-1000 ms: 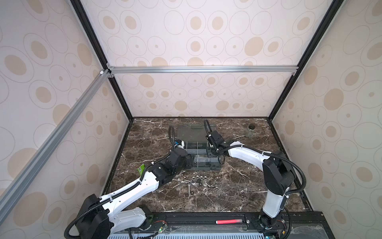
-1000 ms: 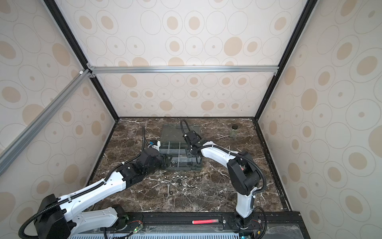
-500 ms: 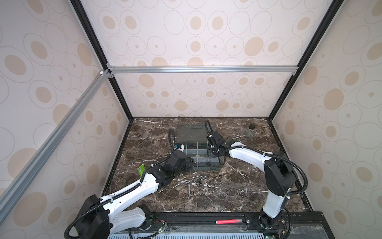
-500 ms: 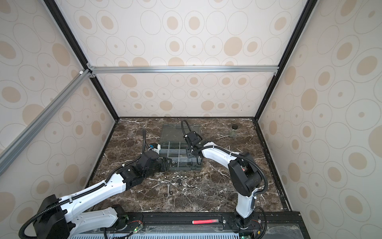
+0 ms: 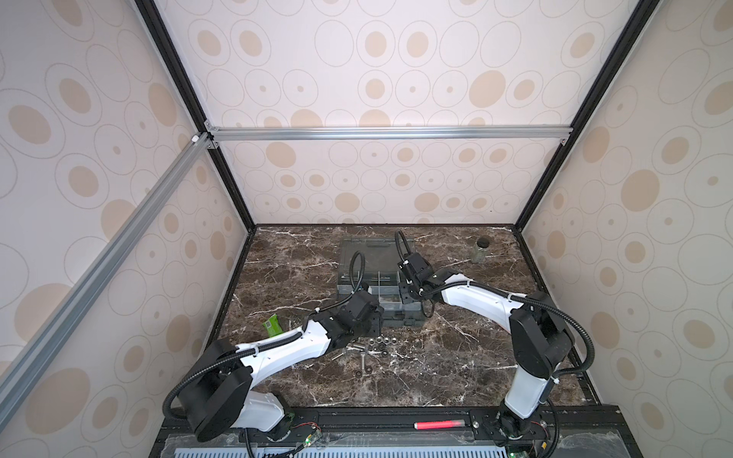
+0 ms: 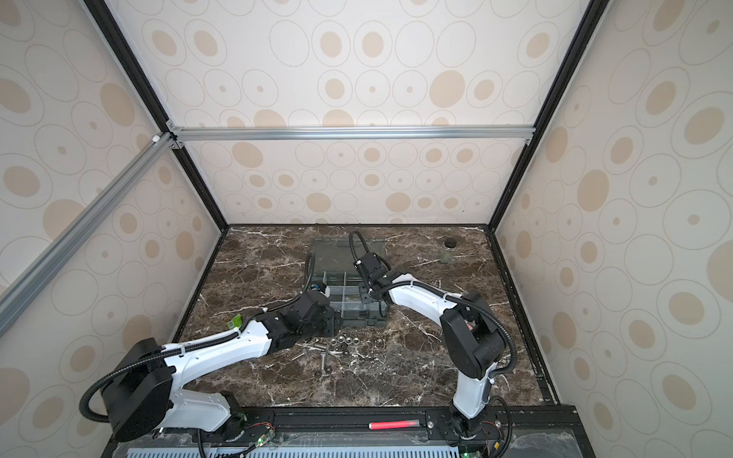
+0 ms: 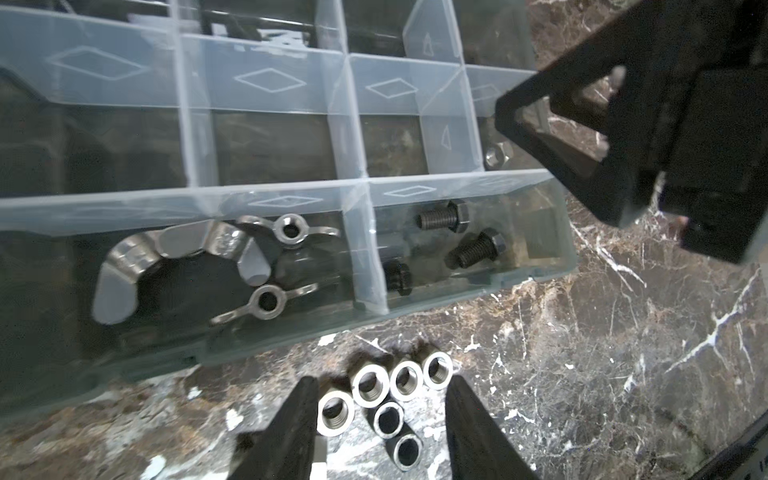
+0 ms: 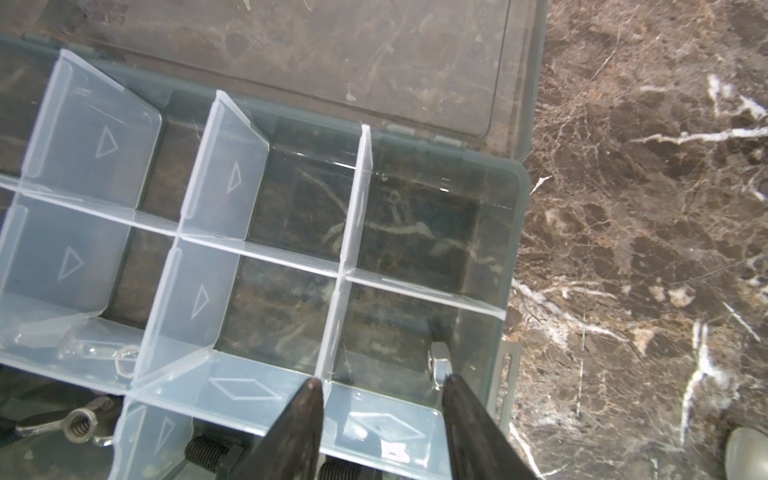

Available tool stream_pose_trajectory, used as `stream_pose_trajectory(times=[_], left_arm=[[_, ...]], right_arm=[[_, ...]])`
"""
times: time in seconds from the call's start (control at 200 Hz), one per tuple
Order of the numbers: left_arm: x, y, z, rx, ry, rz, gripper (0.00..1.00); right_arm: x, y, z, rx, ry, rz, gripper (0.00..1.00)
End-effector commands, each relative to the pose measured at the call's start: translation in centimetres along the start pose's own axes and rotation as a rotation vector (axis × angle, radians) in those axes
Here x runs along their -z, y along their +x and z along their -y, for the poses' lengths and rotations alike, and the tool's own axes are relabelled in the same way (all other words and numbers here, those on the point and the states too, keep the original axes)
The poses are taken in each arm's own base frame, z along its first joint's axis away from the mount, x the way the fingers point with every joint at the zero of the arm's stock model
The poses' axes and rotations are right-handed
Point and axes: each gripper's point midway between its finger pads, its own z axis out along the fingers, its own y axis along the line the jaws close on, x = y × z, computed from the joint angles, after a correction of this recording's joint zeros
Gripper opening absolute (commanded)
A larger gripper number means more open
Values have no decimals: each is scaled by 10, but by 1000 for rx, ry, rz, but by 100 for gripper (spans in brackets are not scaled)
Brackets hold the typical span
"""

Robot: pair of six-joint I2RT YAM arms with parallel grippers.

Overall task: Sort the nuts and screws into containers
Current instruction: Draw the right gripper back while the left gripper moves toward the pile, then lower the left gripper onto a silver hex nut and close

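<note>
**Open jaws straddle a huddle of round nuts beside the sorting box**

A cluster of silver round nuts (image 7: 405, 380) lies bunched on the marble table (image 7: 623, 332), just in front of the organizer box (image 7: 291, 332). The left end effector (image 7: 381, 382) hangs over them with its fingers spread to either side of the group, gripping nothing.

In a top view, loose screws (image 5: 363, 359) and small black rings (image 5: 359, 373) lie scattered on the table a little nearer the robot's base. Inside the box's nearest row, wing nuts (image 7: 286, 228) share one compartment and short dark screws (image 7: 444, 218) the next.

The right end effector (image 8: 382, 381) sits over the box's end compartment, parted and empty. A single nut (image 8: 440, 361) rests on the floor there, just beside one fingertip.

The round nuts look light, hard and smooth — likely to skid on the polished stone or squirt out of a careless pinch. They lie touching one another, so an outer nut taken across its round sides seems the safest hold. At the present spread the fingers would probably gather several at once.
</note>
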Motion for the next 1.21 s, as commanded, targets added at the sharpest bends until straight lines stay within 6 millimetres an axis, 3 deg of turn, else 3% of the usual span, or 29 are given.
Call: stream_pose_trajectory(times=[0.0,0.165,0.545,0.855,1.2], left_arm=[[-2,-8,25,-78,33,-6,49],[-18,-1,46,-155,55,-61,46],[-48,28,62,-283,26,-178,43],[-59,50,54,-341,-39,-234,43],[-67,56,41,-388,-110,-259,42]], right_arm=[[9,-3,16,-51,35,24,51],[16,-3,37,-126,59,47,51],[40,-1,90,-277,120,116,51],[41,6,95,-297,117,108,52],[39,10,95,-298,113,96,52]])
